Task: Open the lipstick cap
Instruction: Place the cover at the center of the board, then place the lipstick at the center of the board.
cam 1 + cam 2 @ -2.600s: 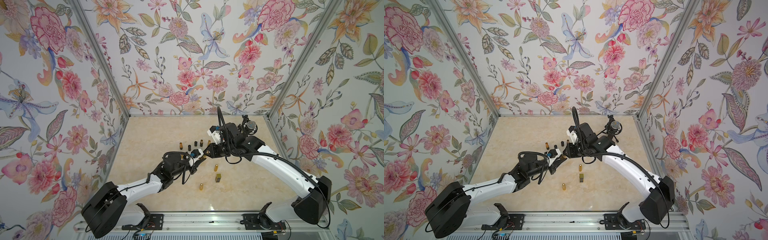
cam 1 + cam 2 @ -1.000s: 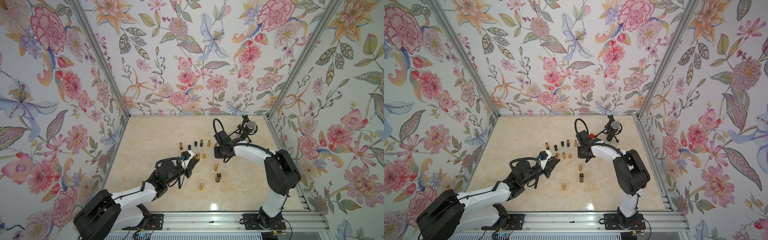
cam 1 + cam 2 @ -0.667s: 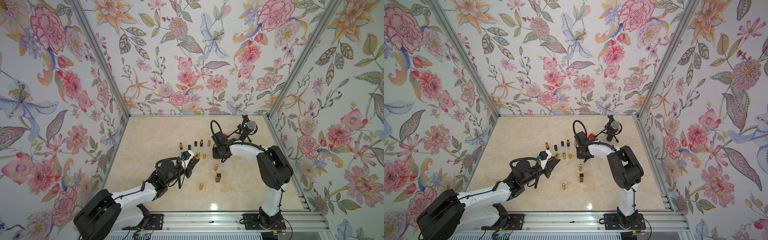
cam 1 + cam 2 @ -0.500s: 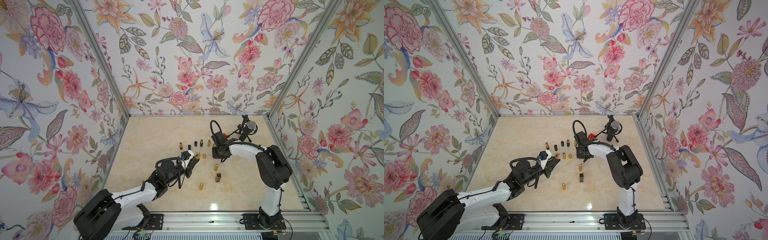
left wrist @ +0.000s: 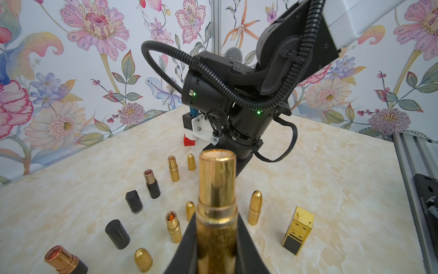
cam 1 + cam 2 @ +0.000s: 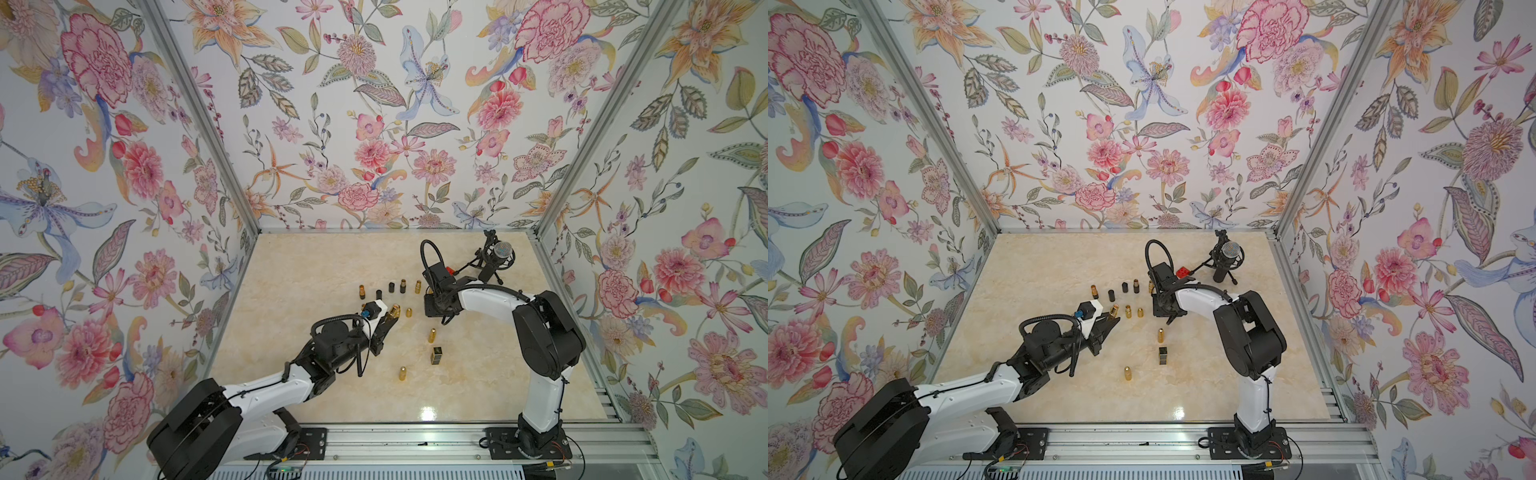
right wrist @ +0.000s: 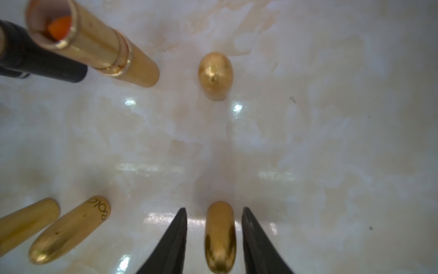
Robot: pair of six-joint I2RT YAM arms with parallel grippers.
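Floral-wallpapered booth, beige marble tabletop point(image 6: 316, 266); left gripper point(image 5: 216, 220) is clamped on the base of the gold metallic lipstick tube point(image 5: 216, 180), uncapped, tilted, clear of the marble, at 11 o'clock from the square gold-and-black case point(image 6: 436, 355) in a top view. At 12 o'clock from that case the right gripper point(image 7: 213, 210) points down; jaws spread, straddling the gold bullet-shaped cap point(image 7: 220, 237) that stands on the marble, gap showing on both sides, no contact; other gold bullet caps point(image 5: 254, 207) and open lipsticks point(image 5: 173, 227) stand nearby.
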